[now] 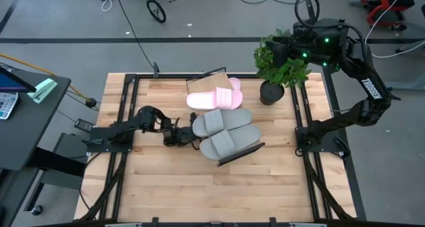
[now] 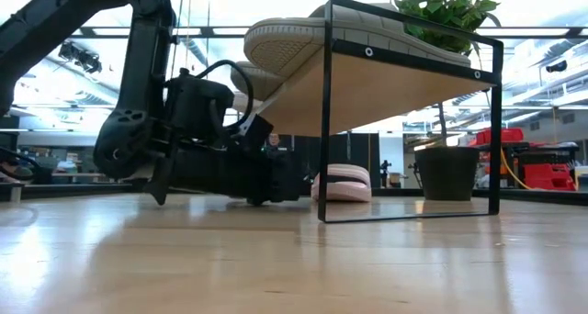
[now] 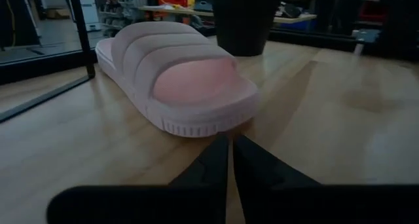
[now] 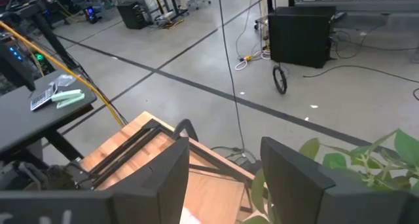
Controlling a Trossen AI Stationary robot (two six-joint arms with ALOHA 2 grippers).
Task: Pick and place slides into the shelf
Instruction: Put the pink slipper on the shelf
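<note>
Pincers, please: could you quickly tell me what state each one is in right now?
Left pincer: closed, holding nothing, low on the table facing a pink slide.
Right pincer: open, empty, raised above the plant.

Probably a lab: floor cables, workbenches.

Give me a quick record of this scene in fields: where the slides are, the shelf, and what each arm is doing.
grey slides: both lying on the shelf, side by side
pink slide: on the tabletop under the raised shelf, right in front of the left gripper
second pink slide: on the shelf's far part
left gripper: low at the table, jaws shut, holding nothing
right gripper: raised above the potted plant, jaws open, empty
</note>
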